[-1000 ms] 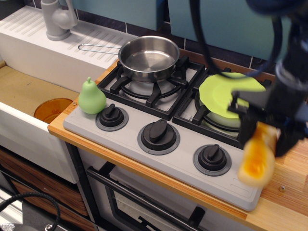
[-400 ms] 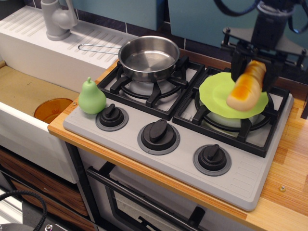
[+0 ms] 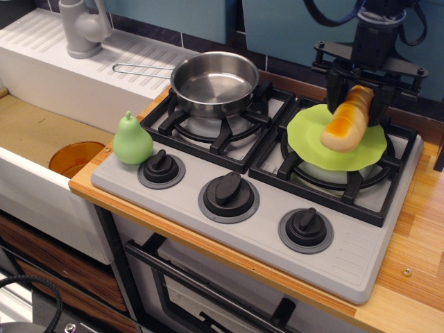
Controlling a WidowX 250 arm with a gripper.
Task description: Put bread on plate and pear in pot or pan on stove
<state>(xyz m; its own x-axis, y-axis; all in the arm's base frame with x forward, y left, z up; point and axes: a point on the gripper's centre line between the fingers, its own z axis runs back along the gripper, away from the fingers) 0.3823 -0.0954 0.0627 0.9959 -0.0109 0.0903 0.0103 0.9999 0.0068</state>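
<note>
Holding bread (image 3: 345, 122) over plate (image 3: 312, 139), gripper (image 3: 356, 90)

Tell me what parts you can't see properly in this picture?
- Gripper: its fingertips hide behind the bread, so the grip is unclear.
- Whether the bread touches the plate: cannot tell from this angle.
- Right burner grate: covered by the plate.
- Arm: cut off by the top edge.

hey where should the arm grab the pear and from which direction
Probably the pear's round lower body, coming straight down from above. It stands upright on the stove's left front corner with its stem up; the belly is widest, the neck tapers. The end effector is now shut on the bread.
</note>
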